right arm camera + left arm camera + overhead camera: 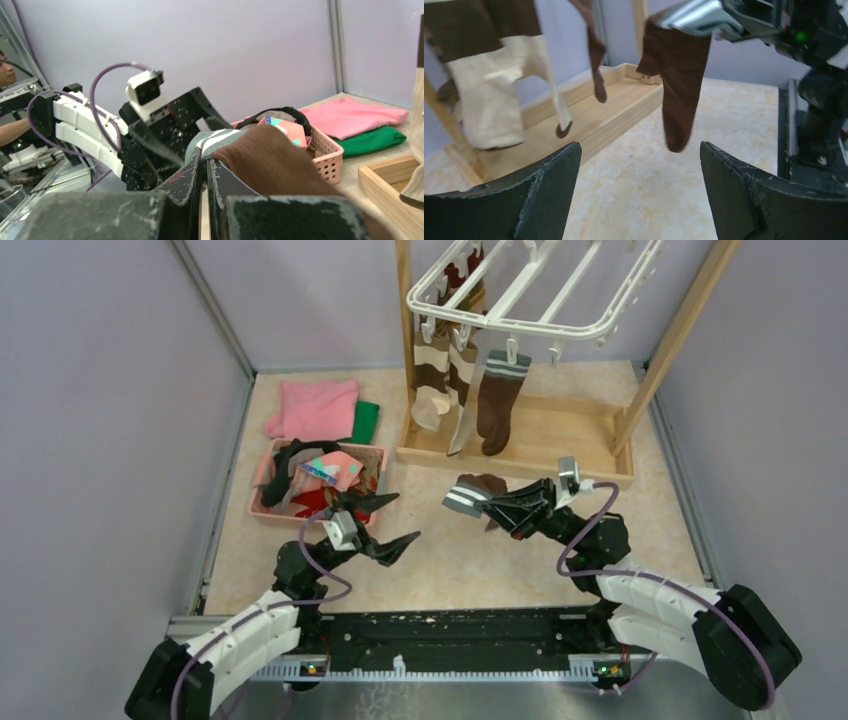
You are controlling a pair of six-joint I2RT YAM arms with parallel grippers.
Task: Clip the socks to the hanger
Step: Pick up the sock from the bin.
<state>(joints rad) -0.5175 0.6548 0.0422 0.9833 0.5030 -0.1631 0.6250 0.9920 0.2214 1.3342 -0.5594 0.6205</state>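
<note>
The white hanger (530, 290) hangs from the wooden frame at the back. Socks are clipped under it: red patterned ones, two brown-and-cream striped ones (432, 380) and a dark brown one with a grey striped cuff (497, 400). My right gripper (490, 502) is shut on a matching dark brown sock (485, 483) near its grey-white cuff and holds it above the table. In the right wrist view the jaws (205, 160) pinch the sock (270, 160). My left gripper (395, 525) is open and empty; in its wrist view the held sock (679, 75) dangles ahead of it.
A pink basket (265, 485) with more socks stands at the left, beside my left gripper. A folded pink cloth (315, 408) and a green cloth (366, 420) lie behind it. The wooden frame's base tray (540, 440) sits under the hanger.
</note>
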